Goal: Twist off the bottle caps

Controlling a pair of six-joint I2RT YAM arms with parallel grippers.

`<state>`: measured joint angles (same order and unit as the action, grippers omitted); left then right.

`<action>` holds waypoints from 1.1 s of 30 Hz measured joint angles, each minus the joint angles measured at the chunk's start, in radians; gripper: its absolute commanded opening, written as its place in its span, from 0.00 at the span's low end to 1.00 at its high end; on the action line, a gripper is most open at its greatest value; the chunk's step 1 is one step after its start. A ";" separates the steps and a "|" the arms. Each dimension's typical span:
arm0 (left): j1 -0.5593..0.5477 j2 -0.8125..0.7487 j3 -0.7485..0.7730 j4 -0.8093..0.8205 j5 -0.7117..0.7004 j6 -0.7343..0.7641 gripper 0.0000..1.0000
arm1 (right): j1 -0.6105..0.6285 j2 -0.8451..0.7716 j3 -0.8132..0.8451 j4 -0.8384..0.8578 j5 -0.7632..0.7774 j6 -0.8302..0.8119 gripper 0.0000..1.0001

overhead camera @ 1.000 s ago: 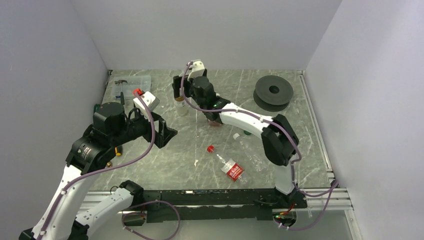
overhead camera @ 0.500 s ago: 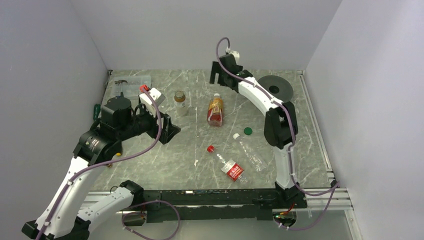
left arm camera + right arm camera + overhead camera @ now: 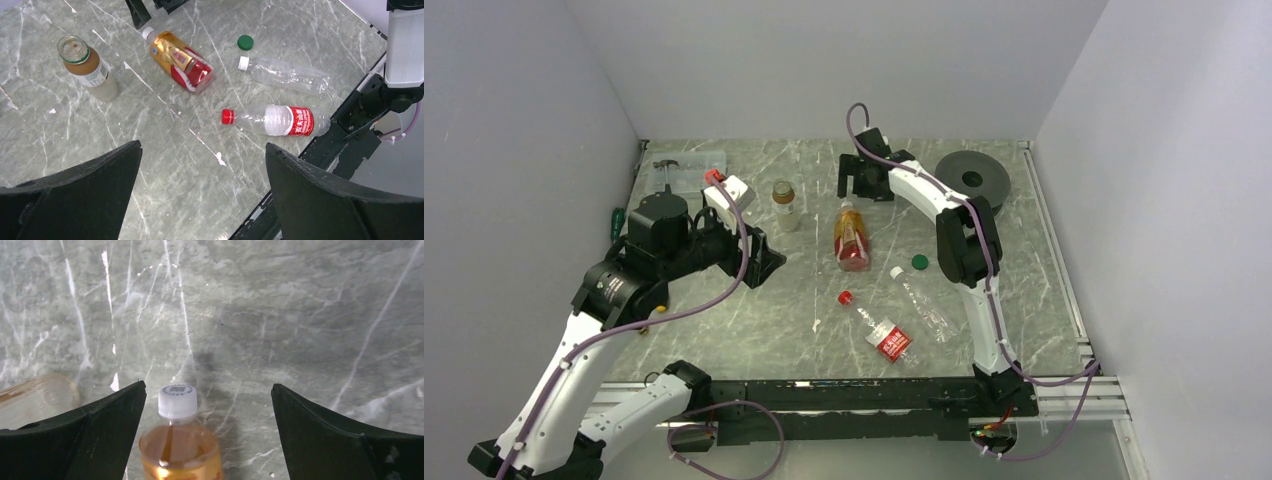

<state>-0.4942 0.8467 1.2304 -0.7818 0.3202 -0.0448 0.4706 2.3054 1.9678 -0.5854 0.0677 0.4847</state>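
The amber bottle lies on the table, its white cap pointing to the back. My right gripper is open just behind that cap. In the right wrist view the cap sits between the spread fingers, nearer the left one, touching neither. The short yellowish bottle stands uncapped. A loose green cap lies by the plain bottle, which has a white cap. The red-labelled bottle carries a red cap. My left gripper hovers open and empty.
A large black spool lies at the back right. A clear box with tools sits at the back left, and a green-handled screwdriver lies by the left wall. Walls close in on three sides.
My right arm left the short bottle, swung up to the back, then came down behind the amber bottle's cap. The amber bottle shifted slightly nearer. My left arm moved a little right.
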 measured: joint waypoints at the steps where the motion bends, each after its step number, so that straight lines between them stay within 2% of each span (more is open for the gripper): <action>1: 0.000 0.002 0.000 0.000 0.001 0.000 0.99 | 0.002 0.000 -0.002 0.005 -0.007 0.003 1.00; 12: 0.000 0.004 -0.020 0.008 0.007 0.000 0.99 | 0.027 -0.061 -0.153 0.040 -0.042 0.018 1.00; 20: 0.000 0.004 -0.020 0.014 0.008 0.004 0.99 | 0.115 -0.137 -0.219 0.039 -0.034 -0.017 1.00; 28: 0.000 0.004 -0.020 0.014 0.010 0.003 0.99 | 0.132 -0.136 -0.243 0.010 0.009 -0.032 0.99; 30: 0.000 0.004 -0.021 0.014 0.015 0.003 0.99 | 0.135 -0.128 -0.243 0.009 0.019 -0.035 0.88; 33: 0.000 0.004 -0.028 0.016 0.023 0.002 1.00 | 0.139 -0.117 -0.243 0.005 0.031 -0.041 0.61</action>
<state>-0.4942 0.8509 1.2026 -0.7662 0.3431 -0.0425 0.6098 2.1887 1.7245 -0.5804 0.0986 0.4435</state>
